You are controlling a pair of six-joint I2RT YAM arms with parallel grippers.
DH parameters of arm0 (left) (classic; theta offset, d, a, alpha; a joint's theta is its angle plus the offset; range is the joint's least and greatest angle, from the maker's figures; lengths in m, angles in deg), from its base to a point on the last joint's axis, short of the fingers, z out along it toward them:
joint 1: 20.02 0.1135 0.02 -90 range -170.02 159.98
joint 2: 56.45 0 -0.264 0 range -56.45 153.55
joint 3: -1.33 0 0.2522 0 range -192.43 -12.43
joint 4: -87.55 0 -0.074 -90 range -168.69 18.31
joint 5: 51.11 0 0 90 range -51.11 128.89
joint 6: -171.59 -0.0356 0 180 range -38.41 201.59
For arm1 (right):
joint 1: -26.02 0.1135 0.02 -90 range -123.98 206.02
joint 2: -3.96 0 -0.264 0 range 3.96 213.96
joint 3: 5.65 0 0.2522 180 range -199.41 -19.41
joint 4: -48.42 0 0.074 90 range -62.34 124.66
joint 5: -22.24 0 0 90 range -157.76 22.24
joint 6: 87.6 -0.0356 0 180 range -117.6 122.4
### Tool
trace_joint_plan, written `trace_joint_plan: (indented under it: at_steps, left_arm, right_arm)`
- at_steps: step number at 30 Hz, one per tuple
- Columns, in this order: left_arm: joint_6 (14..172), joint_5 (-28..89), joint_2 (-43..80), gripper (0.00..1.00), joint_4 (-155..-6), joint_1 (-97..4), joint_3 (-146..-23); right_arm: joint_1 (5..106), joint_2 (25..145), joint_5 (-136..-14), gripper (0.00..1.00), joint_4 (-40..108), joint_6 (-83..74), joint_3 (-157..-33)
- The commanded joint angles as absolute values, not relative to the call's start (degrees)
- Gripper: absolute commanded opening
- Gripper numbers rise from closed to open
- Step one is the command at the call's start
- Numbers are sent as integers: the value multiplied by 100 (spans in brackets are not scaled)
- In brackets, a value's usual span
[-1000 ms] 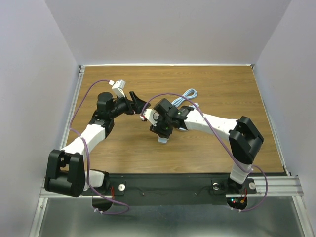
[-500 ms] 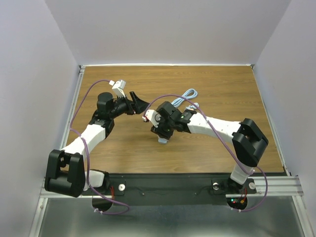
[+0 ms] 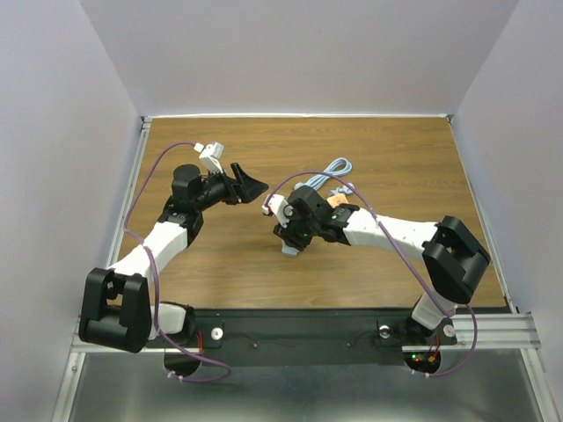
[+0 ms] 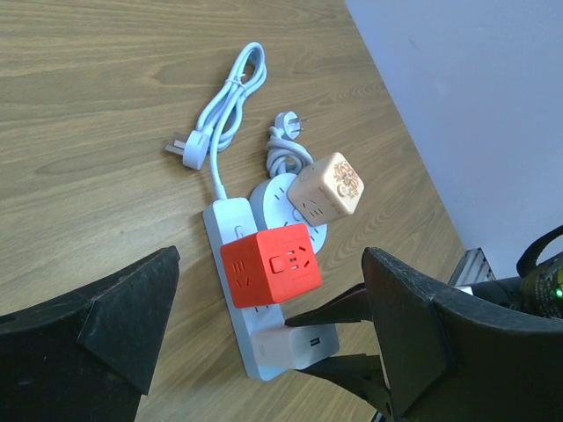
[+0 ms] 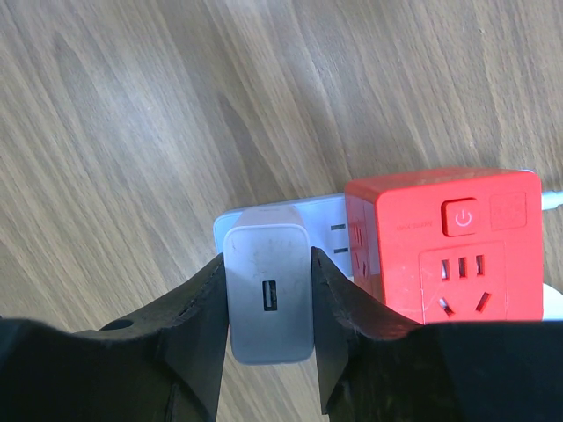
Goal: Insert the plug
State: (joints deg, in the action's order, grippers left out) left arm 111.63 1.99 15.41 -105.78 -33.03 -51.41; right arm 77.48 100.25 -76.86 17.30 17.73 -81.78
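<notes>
Wood-grain table (image 4: 88, 88); white power strip (image 4: 220, 230), looped cable (image 4: 220, 110), round white socket (image 4: 271, 198) lying on it.

A beige cube socket (image 4: 327, 187) sits just beside a red cube socket (image 4: 271, 265).

Lighting's bright and even, soft from overhead, so in the top view the tabletop (image 3: 396, 167) only gets faint, fuzzy shadows under the arms (image 3: 167, 233). The walls (image 3: 53, 132) pick up a slight lilac tint. In the left wrist view there's a pale sheen across the far wood, and the left claw (image 4: 271, 255) is just dark, soft-edged blobs up close. In the right wrist view the grain is crisp, the white plug (image 5: 268, 325) isn't blown out, and the right claw (image 5: 268, 264) is near-featureless black.
</notes>
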Motion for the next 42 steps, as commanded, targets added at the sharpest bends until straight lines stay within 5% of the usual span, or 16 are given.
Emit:
trace_joint_plan:
  at_steps: [1,11,15,16,29,42]
  left_arm:
    - [11139,57,1272,96,-10778,-3303,-5075]
    - [11069,189,1237,96,-10507,-3303,-5251]
    - [10955,356,1228,96,-10234,-3303,-5444]
    - [10945,417,1228,96,-10138,-3311,-5531]
    - [10577,1058,1027,97,-9232,-3303,-6226]
    - [10286,2403,710,98,-8335,-3294,-6807]
  right_arm:
    - [7849,10653,-8138,0,891,1092,-7365]
    - [7849,10275,-7559,3,970,838,-7873]
    - [7849,10091,-7172,30,970,750,-8373]
    - [7840,9995,-7058,49,970,758,-8471]
    - [7787,9028,-5924,100,1962,618,-8990]
    - [5531,7350,-4351,100,3649,-1270,-7216]
